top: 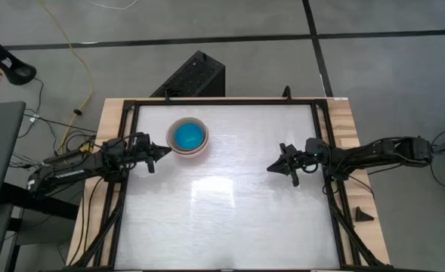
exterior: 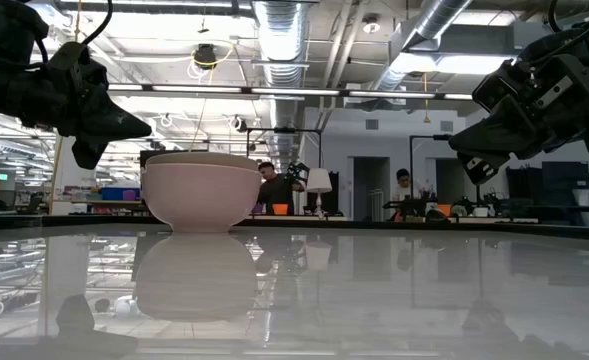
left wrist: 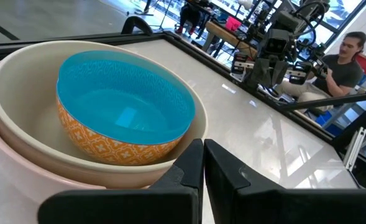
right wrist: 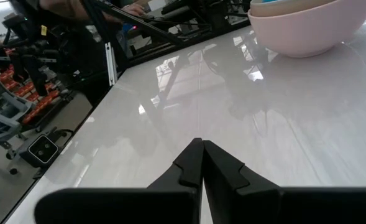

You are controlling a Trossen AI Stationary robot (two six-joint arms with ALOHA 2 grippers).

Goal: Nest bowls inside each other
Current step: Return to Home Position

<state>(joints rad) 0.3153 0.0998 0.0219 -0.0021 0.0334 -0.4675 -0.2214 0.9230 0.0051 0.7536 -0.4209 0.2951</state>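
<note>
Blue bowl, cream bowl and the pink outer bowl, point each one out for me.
blue bowl (left wrist: 127, 109), left wrist view, on its blue inside floor.
cream bowl (left wrist: 27, 118), left wrist view, on its bare inner wall.
pink bowl (exterior: 202, 198), low view, on its outer side wall.

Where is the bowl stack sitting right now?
In the high view, the bowl stack stands on the table, in its left half near the table's far edge, right beside the left end effector.
</note>
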